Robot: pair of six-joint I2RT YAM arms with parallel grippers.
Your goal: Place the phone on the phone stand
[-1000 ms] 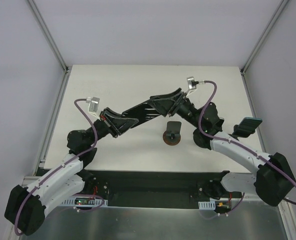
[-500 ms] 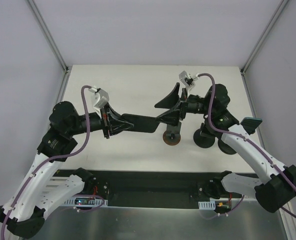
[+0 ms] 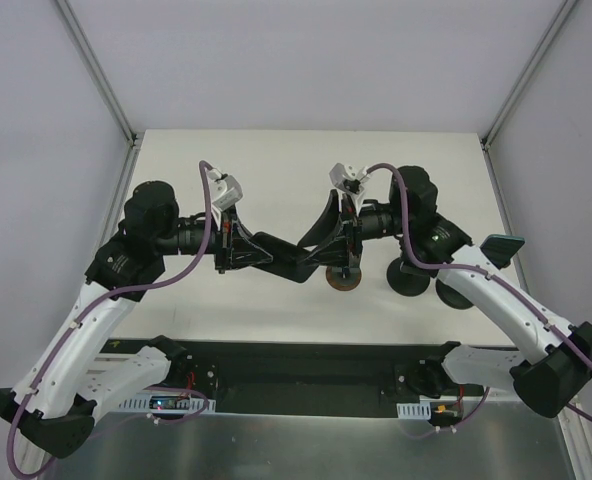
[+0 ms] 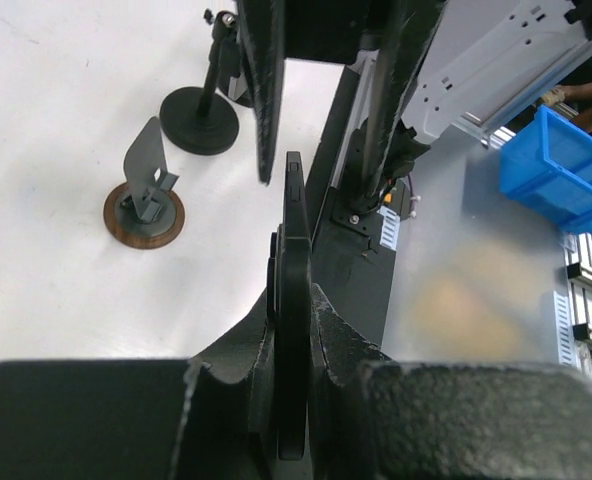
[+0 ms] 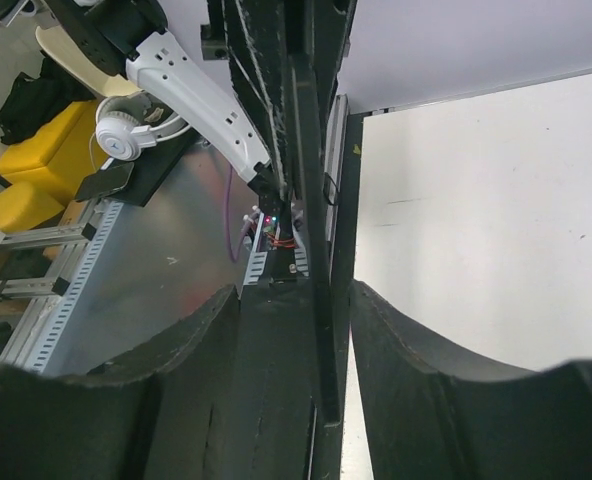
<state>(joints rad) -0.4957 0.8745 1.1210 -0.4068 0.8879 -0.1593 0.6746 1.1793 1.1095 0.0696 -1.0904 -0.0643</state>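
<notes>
A white table point(image 3: 226, 170) carries two black-and-white arms that meet above its middle. The left gripper point(image 4: 292, 300) is clamped on the near end of a dark phone point(image 4: 293, 230), one finger pressed to each flat face. The phone is held in the air, clear of the table. It stands on edge, with its long axis level and pointing away from the left gripper toward the right one. The right gripper point(image 5: 296, 290) is spread, one finger on either side of the phone's far end, with a gap showing beside it. The phone stand point(image 4: 146, 190), a grey bent plate on a round brown base, sits on the table below and to one side, not touching the phone. A black post on a round base point(image 4: 202, 118) stands just beyond the phone stand.
</notes>
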